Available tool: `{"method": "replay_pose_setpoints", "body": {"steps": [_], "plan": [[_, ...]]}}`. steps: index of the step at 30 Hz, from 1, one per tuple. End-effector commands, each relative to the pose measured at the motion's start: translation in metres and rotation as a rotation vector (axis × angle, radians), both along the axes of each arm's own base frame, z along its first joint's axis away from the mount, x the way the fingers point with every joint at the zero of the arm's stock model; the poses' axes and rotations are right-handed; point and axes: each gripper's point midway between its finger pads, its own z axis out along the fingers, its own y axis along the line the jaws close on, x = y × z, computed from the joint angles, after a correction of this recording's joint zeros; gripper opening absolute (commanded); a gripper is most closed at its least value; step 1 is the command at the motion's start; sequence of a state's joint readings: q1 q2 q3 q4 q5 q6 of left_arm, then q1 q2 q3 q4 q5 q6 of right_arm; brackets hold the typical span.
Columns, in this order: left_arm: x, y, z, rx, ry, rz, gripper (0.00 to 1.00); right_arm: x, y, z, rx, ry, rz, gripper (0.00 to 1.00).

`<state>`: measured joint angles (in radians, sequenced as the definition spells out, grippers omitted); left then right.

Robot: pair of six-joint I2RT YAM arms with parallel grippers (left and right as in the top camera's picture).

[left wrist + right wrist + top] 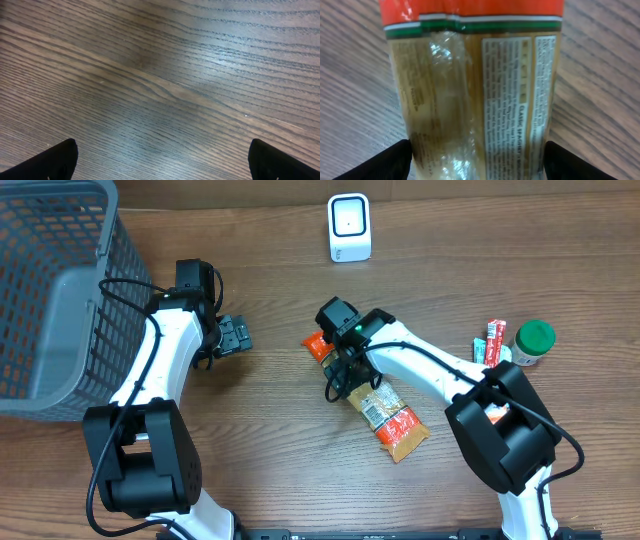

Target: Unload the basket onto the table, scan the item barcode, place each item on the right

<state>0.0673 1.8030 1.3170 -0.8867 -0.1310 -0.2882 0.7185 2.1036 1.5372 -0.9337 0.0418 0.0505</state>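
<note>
The right gripper [480, 162] straddles the spaghetti packet [470, 75], with one finger just beside each long edge. Whether they pinch it cannot be told. The packet lies flat on the wooden table [600, 75], printed side up, stretching ahead of the fingertips. The white scanner [349, 227] sits well beyond. The left gripper [160, 160] hangs spread wide over bare wood, well apart from the packet.
</note>
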Motion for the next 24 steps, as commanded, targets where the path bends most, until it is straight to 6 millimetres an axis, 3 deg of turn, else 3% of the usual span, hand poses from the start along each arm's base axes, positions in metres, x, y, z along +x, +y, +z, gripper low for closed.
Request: {"method": "replay_pose_setpoints", "body": {"steps": [1, 7, 10, 12, 17, 24], "plan": [[0.0003, 0.0014, 0.0013, 0.0, -0.005, 0.0, 1.0, -0.0148, 0.0015, -0.0108, -0.003, 0.034, 0.027, 0.84], [0.0003, 0.0014, 0.0013, 0.0, -0.005, 0.0, 1.0, -0.0195, -0.0027, -0.0165, -0.014, 0.047, 0.026, 0.71], [0.0003, 0.0014, 0.0013, 0.0, -0.005, 0.0, 1.0, -0.019, -0.0025, -0.0159, -0.013, 0.045, 0.026, 0.72], [0.0003, 0.0014, 0.0013, 0.0, -0.005, 0.0, 1.0, -0.0188, -0.0023, -0.0157, -0.012, 0.044, 0.026, 0.76], [0.0002, 0.0014, 0.0013, 0.0, -0.004, 0.0, 1.0, -0.0151, 0.001, -0.0154, 0.001, 0.029, 0.027, 1.0], [0.0003, 0.0014, 0.0013, 0.0, -0.005, 0.0, 1.0, -0.0149, 0.0005, -0.0172, 0.0, 0.026, 0.026, 0.96]]}}
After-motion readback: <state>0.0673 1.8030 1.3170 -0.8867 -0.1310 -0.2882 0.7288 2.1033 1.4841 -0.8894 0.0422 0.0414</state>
